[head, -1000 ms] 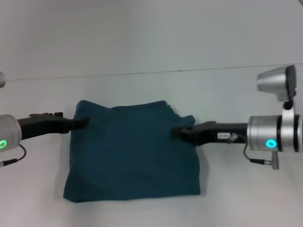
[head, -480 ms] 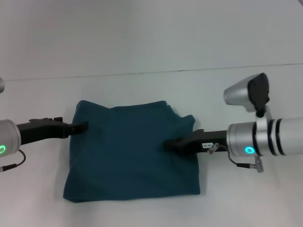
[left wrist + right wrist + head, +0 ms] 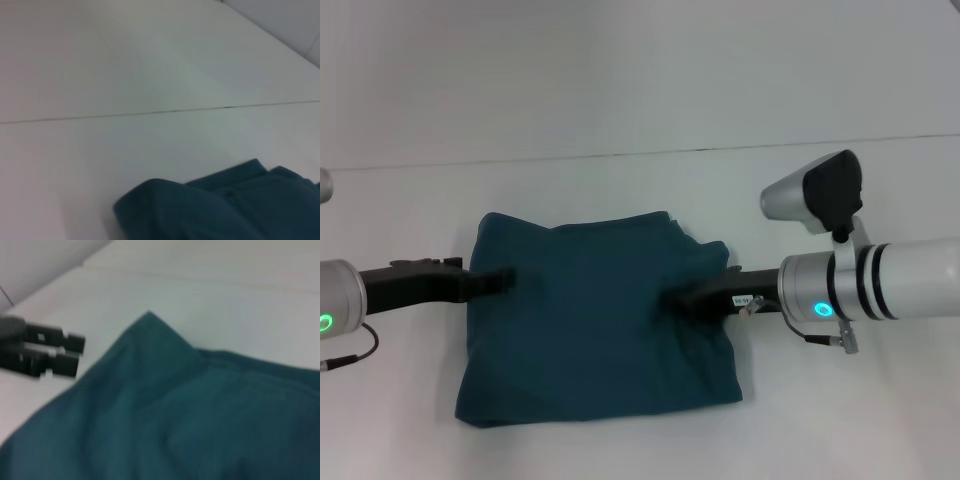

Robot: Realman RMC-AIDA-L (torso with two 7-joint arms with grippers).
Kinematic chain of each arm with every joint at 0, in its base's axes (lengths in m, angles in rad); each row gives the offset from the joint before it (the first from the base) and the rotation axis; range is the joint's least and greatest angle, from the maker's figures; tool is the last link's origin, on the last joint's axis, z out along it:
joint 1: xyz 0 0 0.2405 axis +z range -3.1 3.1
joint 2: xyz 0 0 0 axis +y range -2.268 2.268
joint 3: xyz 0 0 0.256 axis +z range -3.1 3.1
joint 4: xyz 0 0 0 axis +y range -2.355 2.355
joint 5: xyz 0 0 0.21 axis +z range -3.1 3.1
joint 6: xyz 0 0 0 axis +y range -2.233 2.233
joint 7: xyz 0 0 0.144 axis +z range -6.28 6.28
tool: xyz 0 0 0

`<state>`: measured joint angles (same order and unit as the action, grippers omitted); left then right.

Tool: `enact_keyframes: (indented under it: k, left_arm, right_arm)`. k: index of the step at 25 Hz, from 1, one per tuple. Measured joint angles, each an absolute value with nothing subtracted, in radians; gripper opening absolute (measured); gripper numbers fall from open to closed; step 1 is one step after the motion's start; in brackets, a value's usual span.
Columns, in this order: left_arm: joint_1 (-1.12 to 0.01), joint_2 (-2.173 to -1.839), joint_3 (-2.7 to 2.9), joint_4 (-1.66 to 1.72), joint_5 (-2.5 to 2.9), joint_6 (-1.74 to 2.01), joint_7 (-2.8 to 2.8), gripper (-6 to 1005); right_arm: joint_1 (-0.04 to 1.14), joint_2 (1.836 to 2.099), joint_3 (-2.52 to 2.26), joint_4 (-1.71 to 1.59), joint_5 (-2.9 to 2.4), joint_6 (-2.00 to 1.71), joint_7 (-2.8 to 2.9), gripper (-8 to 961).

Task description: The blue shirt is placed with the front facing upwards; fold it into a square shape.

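Observation:
The blue shirt (image 3: pixel 590 335) lies folded into a rough square on the white table, plain side up, with a slightly bunched far right corner. My left gripper (image 3: pixel 504 281) reaches in from the left and sits at the shirt's left edge. My right gripper (image 3: pixel 672 298) comes in from the right, and its tip rests over the right half of the cloth. The right wrist view shows the teal fabric (image 3: pixel 200 415) close up, with the left gripper (image 3: pixel 70 352) beyond the cloth's far edge. A folded corner of the shirt (image 3: pixel 225 210) shows in the left wrist view.
The white table (image 3: pixel 640 190) surrounds the shirt on all sides. A thin seam line (image 3: pixel 720 150) runs across it behind the shirt. The right arm's silver wrist and camera housing (image 3: pixel 820 195) hang to the right of the cloth.
My right arm has slid left and a little nearer, so its tip is farther over the shirt. The left gripper has shifted slightly nearer along the left edge. The shirt's right edge is drawn in and creased at my right gripper.

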<state>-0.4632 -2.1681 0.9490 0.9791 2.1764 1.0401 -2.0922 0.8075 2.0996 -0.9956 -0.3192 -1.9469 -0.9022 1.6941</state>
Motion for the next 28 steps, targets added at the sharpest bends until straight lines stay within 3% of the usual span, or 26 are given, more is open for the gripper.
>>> enact_keyframes:
  k: [14, 28]
  left_arm:
    - [-0.467, -2.164, 0.937, 0.971, 2.081, 1.269, -1.992, 887]
    - [-0.475, -2.164, 0.934, 0.786, 2.074, 1.223, -1.877, 886]
  right_arm:
    - [0.712, 2.088, -0.987, -0.474, -1.861, -1.069, 1.693, 5]
    - [0.696, 2.087, -0.988, -0.514, -1.861, -1.091, 1.703, 6]
